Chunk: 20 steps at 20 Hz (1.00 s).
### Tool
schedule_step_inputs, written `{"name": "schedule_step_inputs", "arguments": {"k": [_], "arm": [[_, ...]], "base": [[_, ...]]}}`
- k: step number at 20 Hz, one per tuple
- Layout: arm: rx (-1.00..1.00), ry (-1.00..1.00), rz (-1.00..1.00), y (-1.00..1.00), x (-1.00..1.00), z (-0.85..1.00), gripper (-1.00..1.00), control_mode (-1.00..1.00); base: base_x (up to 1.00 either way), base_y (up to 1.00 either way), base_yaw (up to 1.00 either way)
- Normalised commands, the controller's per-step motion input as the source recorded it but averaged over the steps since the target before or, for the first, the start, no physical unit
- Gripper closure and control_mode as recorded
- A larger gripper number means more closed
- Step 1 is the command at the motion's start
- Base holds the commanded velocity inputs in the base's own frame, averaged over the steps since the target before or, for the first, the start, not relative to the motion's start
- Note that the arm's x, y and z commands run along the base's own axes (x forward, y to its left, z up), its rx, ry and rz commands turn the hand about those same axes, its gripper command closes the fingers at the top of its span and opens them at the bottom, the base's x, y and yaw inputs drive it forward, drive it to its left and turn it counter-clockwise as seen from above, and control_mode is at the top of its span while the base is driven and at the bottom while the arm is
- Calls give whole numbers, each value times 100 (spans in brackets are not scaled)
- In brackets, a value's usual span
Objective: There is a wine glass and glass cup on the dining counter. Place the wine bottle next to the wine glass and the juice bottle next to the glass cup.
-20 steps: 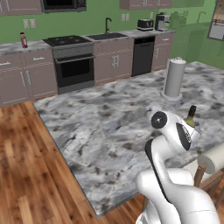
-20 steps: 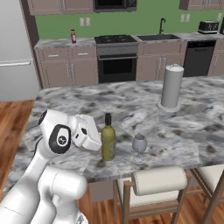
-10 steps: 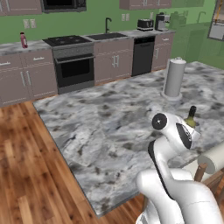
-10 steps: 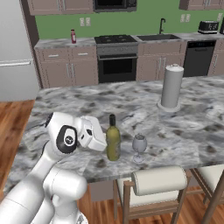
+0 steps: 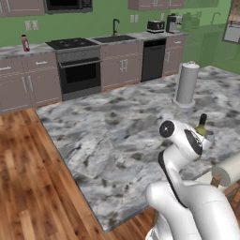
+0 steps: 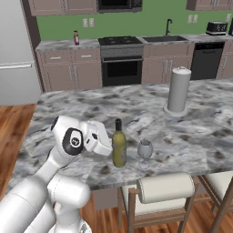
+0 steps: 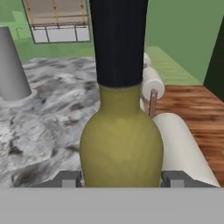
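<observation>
At the table's point(image 6: 200, 132) near edge, the pincer point(image 7: 120, 179) is clamping one wine bottle point(image 6: 119, 144), standing just beside one wine glass point(image 6: 144, 152). Farther back, one juice bottle point(image 6: 76, 37) is sitting on the wall counter point(image 6: 59, 44).

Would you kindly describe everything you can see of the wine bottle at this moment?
The wine bottle is a slim olive-yellow bottle, glass by its look, with a narrow black neck and top. It stands upright on the marbled dining counter near its front edge, just left of the wine glass and not touching it in the right base view. The tool is shut on its lower body, one dark fingertip on each side. No label is visible.
</observation>
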Motion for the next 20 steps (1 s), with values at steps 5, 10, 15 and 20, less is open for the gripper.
{"name": "schedule_step_inputs", "arguments": {"k": [5,10,15,20], "arm": [[-4,0,0,0,7,-43,100,-100],[-2,0,0,0,9,-42,100,-100],[0,-2,0,0,1,-46,100,-100],[0,-7,0,0,0,-41,100,-100]], "base": [[0,0,0],[0,0,0],[0,0,0],[0,0,0]]}}
